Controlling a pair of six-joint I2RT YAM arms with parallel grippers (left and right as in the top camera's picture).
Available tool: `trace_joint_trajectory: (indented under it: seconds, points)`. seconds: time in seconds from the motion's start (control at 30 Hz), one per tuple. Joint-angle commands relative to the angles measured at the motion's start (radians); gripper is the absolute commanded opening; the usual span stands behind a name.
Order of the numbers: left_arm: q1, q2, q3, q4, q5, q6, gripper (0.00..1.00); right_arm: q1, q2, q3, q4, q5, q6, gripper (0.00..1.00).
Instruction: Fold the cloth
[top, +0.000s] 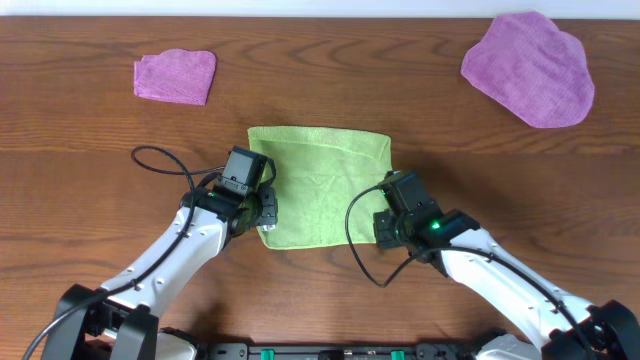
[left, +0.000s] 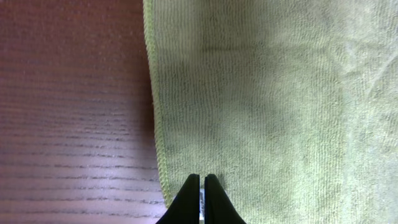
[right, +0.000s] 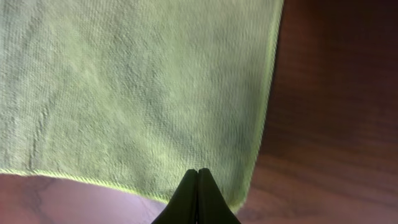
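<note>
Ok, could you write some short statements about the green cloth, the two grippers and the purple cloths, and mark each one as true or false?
1. The left gripper and the right gripper are each at a near corner of the cloth. True.
2. The left gripper's fingers are spread wide open. False: the left wrist view shows them pressed together at the cloth.
3. The large purple cloth lies on top of the green one. False: it lies apart from it, at the far right of the table.
4. A small purple cloth lies at the far left, touching neither arm. True.
</note>
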Motion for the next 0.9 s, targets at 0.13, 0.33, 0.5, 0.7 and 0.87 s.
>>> trace_joint_trajectory:
  seconds: [0.13, 0.33, 0.5, 0.7, 0.87]
  points:
    - [0.004, -0.011, 0.031, 0.094, -0.008, 0.011, 0.06, -0.011, -0.002, 0.05, 0.112, -0.004, -0.077, 0.01]
    - [0.008, -0.002, 0.043, 0.13, -0.008, 0.044, 0.06, -0.085, 0.039, 0.059, 0.19, -0.079, -0.1, 0.01]
    - [0.037, 0.089, 0.103, 0.127, 0.004, 0.068, 0.06, -0.132, 0.129, 0.137, 0.193, -0.113, -0.149, 0.01]
    - [0.037, 0.21, 0.227, 0.1, 0.003, 0.11, 0.06, -0.133, 0.258, 0.267, 0.188, -0.133, -0.186, 0.01]
    - [0.037, 0.308, 0.314, 0.09, 0.012, 0.122, 0.06, -0.133, 0.362, 0.356, 0.185, -0.175, -0.189, 0.01]
